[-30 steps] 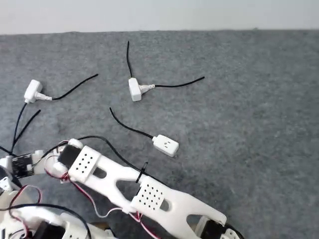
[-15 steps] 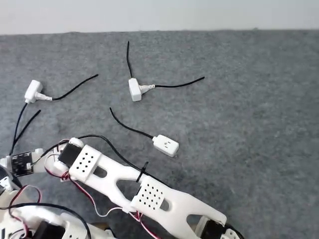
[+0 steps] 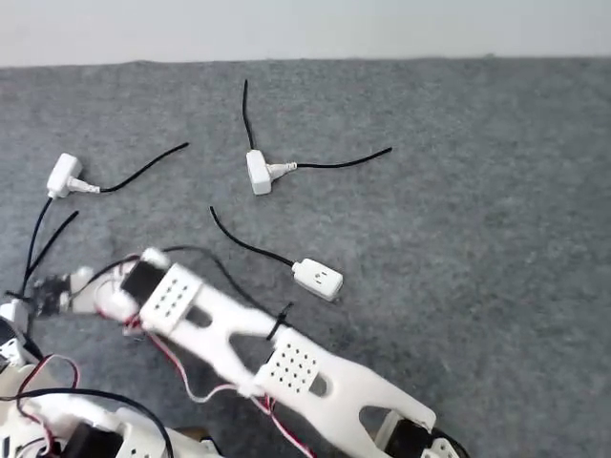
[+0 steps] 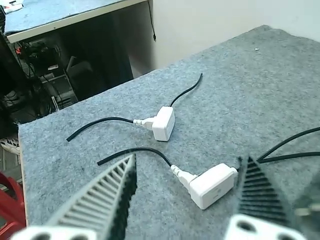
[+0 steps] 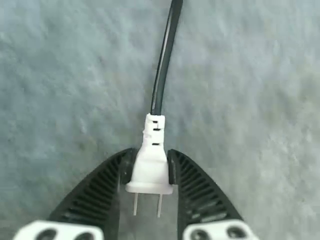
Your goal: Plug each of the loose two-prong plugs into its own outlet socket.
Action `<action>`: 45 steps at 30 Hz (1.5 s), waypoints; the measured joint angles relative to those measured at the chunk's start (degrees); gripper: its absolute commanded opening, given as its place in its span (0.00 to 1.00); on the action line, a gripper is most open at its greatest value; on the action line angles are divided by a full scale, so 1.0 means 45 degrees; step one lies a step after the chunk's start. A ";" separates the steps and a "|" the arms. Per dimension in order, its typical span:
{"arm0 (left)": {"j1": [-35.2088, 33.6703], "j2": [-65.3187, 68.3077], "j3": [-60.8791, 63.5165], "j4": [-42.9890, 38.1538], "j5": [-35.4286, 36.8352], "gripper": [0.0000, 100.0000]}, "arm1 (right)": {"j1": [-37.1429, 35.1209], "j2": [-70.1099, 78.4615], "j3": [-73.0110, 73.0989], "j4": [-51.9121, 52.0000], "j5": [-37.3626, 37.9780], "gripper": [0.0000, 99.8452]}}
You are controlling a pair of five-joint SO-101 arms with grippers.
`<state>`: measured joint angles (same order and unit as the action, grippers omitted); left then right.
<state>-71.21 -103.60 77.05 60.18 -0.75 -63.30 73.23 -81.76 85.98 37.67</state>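
right hand (image 5: 149,154) tight around white two-prong plug (image 5: 150,172)

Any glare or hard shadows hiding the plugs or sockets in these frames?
High view: flat, even light on the grey mat, no glare on the white socket. Left wrist view: mat lit, dark space under the desk beyond. Right wrist view: plug in the right gripper evenly lit, prongs clear of shadow.

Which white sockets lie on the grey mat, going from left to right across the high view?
left socket → middle socket, with cords leaving two sides → right socket, its slots facing up
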 measured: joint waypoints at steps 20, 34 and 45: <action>0.3790 0.0000 -0.0234 -0.0996 0.0332 0.32 | 0.3556 -0.5998 -0.2442 0.3106 0.0020 0.01; 1.6664 -0.0020 -0.4454 -0.1836 -0.1172 0.32 | 0.2637 -1.2405 -0.2501 0.3263 0.0313 0.01; 2.0532 -0.0020 -0.3497 -0.2129 -0.2989 0.32 | 0.1055 -1.4945 -0.0274 0.3263 0.0430 0.01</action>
<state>21.19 -103.69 61.32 50.59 -14.20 -58.55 5.98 -82.99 100.66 39.60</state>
